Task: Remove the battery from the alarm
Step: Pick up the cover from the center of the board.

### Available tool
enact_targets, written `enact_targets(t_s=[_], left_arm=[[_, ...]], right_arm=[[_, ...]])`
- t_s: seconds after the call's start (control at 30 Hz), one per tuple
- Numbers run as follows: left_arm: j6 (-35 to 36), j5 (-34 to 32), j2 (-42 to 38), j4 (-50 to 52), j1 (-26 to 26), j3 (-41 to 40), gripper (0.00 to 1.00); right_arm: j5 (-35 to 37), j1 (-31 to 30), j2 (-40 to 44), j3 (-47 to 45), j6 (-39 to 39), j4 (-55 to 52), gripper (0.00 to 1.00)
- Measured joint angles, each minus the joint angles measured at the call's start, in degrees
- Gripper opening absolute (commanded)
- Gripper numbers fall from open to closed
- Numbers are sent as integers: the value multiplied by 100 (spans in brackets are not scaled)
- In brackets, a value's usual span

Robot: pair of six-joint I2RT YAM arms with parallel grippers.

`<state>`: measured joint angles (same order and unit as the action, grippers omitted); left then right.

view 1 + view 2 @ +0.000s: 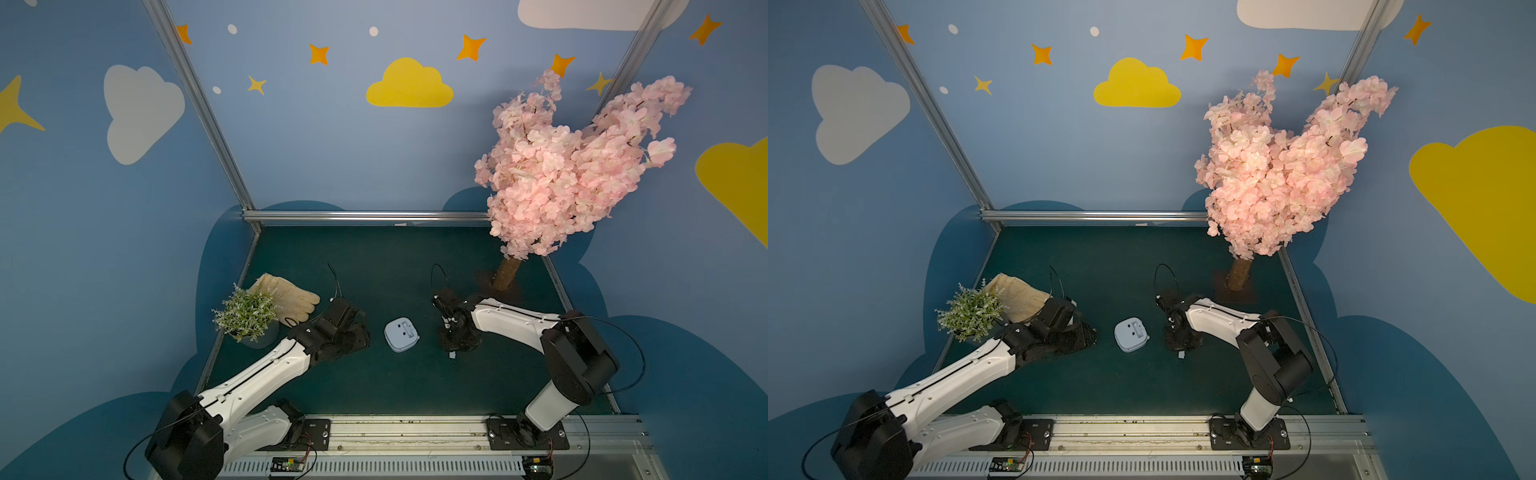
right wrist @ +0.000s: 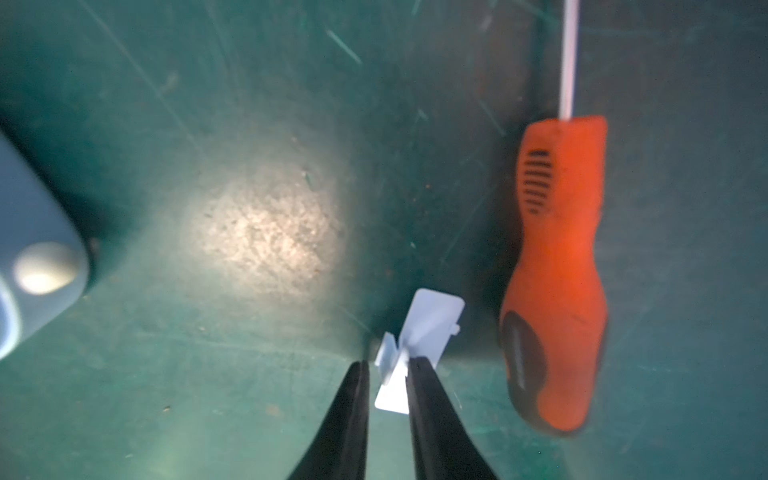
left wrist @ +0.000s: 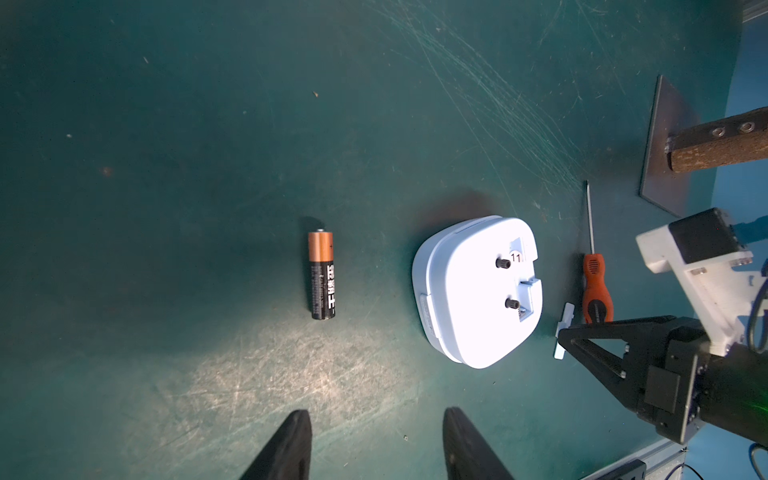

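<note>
The battery (image 3: 321,274), black with a copper end, lies loose on the green mat beside the alarm; it does not show in the top views. The pale blue alarm (image 1: 401,334) (image 1: 1131,334) (image 3: 478,291) lies face down with its rear compartment uncovered. My left gripper (image 3: 376,415) hovers open above the mat, short of both, holding nothing. On the alarm's other side, my right gripper (image 2: 388,363) points down at a small pale cover (image 2: 419,349) (image 3: 563,332). Its jaws stand narrowly apart round the cover. One finger touches it and a thin gap shows at the other.
An orange-handled screwdriver (image 2: 557,270) (image 3: 596,291) lies just beyond the cover. A pink blossom tree's trunk (image 1: 507,274) stands on a metal base plate (image 3: 665,145) at the back right. A beige glove (image 1: 291,297) and a potted plant (image 1: 247,316) sit behind my left arm.
</note>
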<state>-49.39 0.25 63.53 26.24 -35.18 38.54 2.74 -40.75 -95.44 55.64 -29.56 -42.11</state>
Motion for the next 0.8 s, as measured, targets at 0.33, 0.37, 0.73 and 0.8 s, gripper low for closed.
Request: enact_targets(t_s=[0.33, 0.37, 0.73, 0.8], left_arm=[[0, 0, 22, -22, 0, -48, 54], [0, 0, 20, -22, 2, -48, 54], [2, 46, -240, -26, -7, -50, 55], [0, 114, -308, -59, -15, -55, 55]], right_arm=[[9, -2, -210, 131, 2, -28, 11], [4, -2, -210, 133, 2, -26, 8], [-243, -2, 48, 131, 0, -4, 0], [-387, 0, 238, 131, -2, 2, 0]])
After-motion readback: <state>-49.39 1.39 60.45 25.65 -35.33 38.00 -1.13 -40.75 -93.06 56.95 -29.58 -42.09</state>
